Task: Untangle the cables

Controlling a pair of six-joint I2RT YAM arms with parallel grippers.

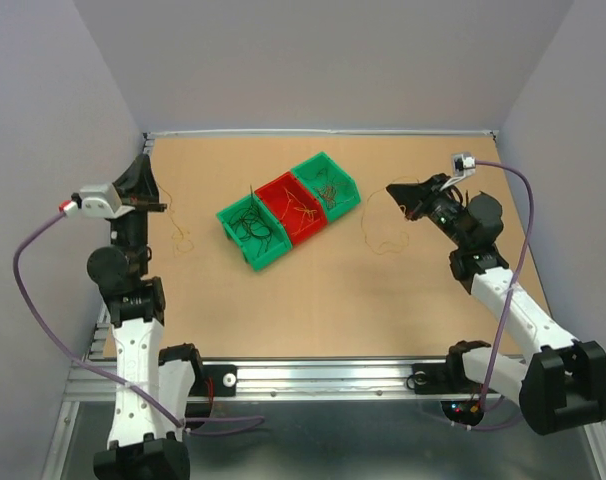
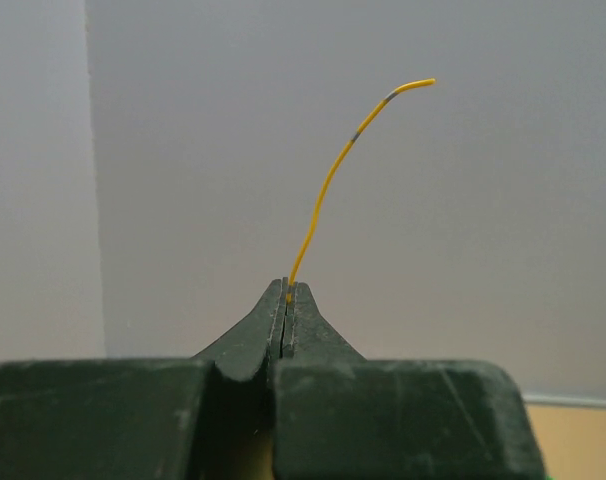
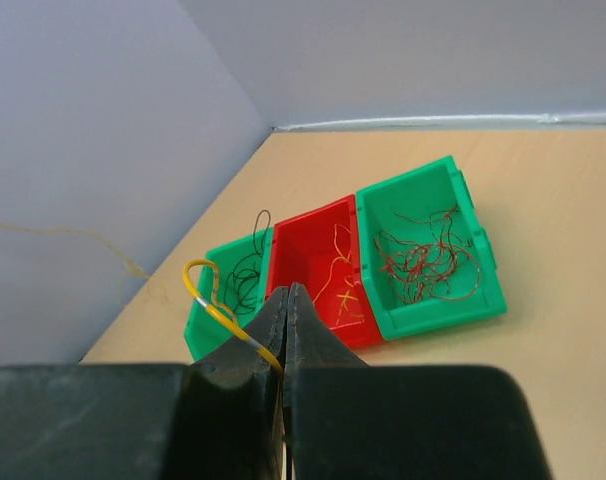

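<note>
Pinching yellow cables [image 2: 328,185] between closed tips, the left claw [image 2: 287,287] and right claw [image 3: 288,292] each hold one.

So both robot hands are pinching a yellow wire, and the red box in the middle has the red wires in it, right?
Not quite. The red box in the middle has yellow wires in it; the red wires lie in the green box beside it, as the right wrist view shows. The left hand and the right hand are each pinching a yellow wire.
</note>
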